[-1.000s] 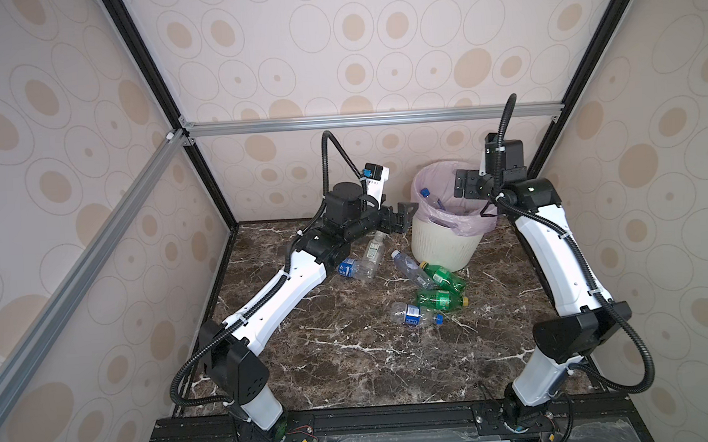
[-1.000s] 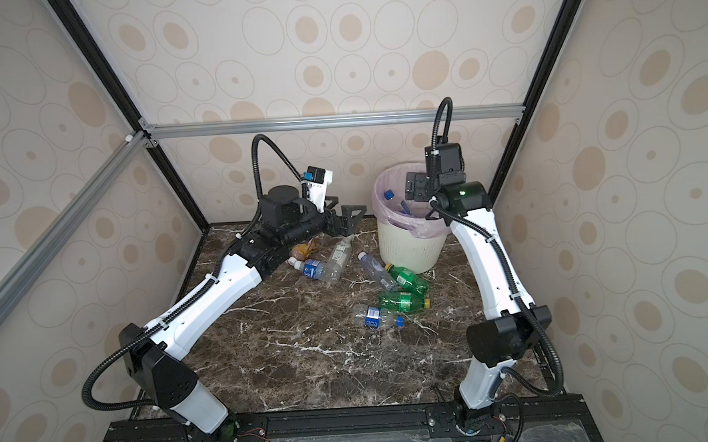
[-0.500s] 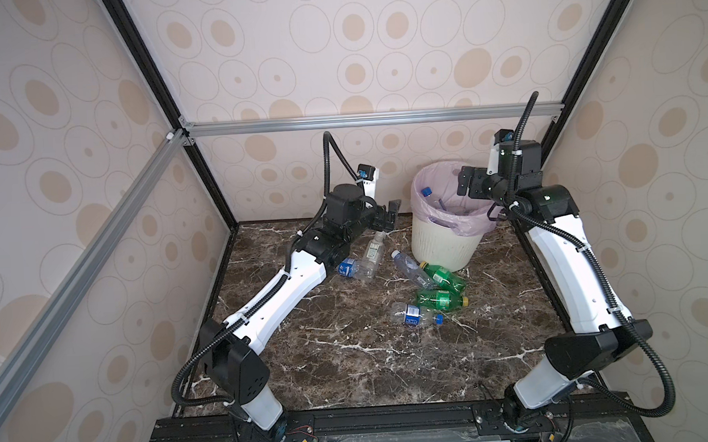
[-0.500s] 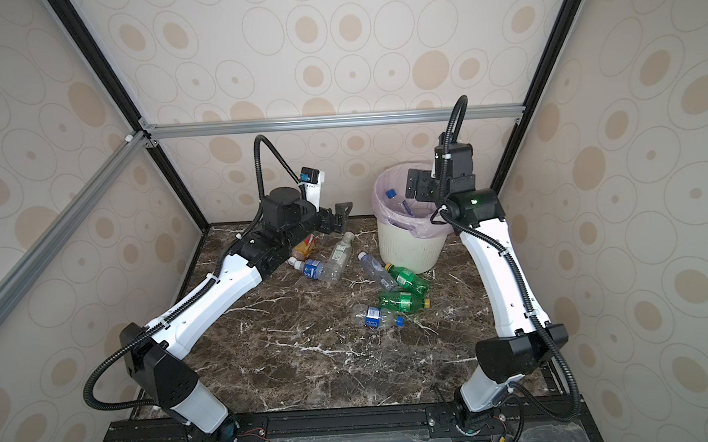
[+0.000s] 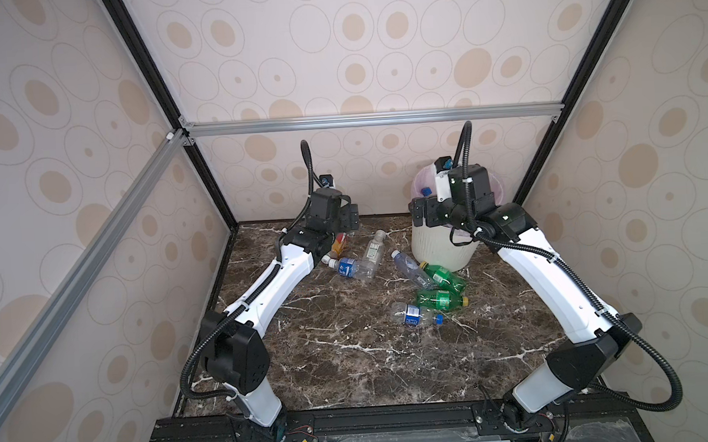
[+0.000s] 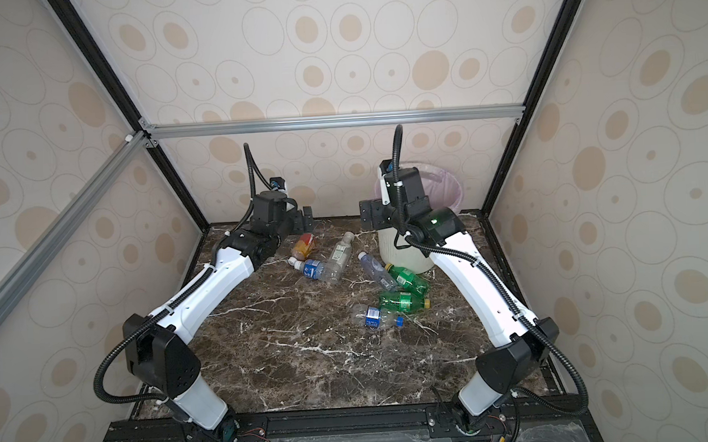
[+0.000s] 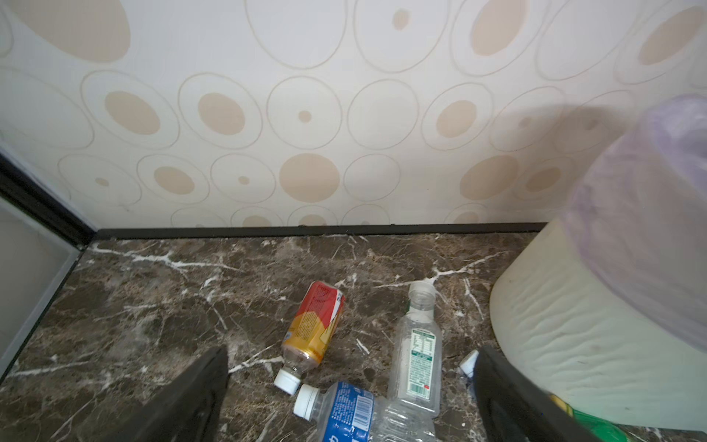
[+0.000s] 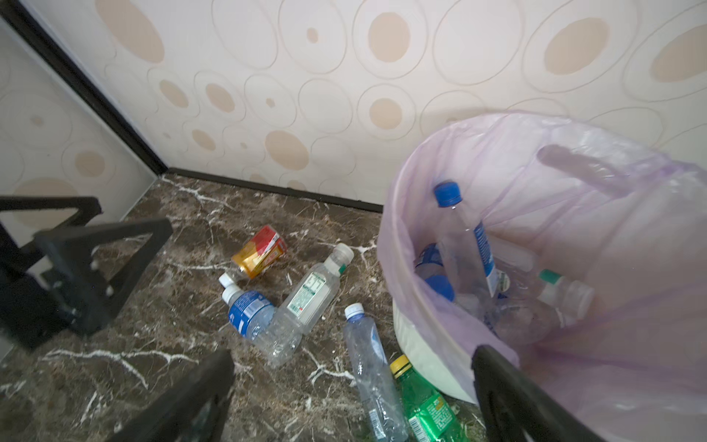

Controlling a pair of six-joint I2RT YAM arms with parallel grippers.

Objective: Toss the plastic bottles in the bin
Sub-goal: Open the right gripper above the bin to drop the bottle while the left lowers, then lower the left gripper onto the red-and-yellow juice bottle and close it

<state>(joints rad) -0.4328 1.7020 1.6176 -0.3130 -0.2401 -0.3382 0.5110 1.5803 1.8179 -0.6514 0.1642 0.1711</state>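
Since a second ago the right fingers [image 5: 418,212] have swung off the mouth of the bin [image 5: 437,249] and down to hang just left of its rim. The left fingers [image 5: 353,218] have drawn back leftward, away from the bin. Both pairs are spread wide with nothing between them, as each wrist view shows.

The dark marble surface [image 5: 342,355] carries everything. The bin stands at its back right, cream and ribbed, lined with a lilac bag [image 8: 497,160]. Inside lie several clear bottles, among them a blue-capped bottle [image 8: 459,245] leaning against the liner.

Seven plastic bottles lie on their sides on the surface. By the bin's foot a crushed clear bottle [image 6: 373,269] touches a green bottle [image 6: 407,277]. A second green bottle [image 6: 402,302] and a blue-capped labelled bottle [image 6: 374,315] lie just in front of them. Near the left fingers are a green-labelled clear bottle [image 6: 339,252], a white-capped blue-labelled bottle [image 6: 315,269] touching it, and a small amber bottle [image 6: 303,246].
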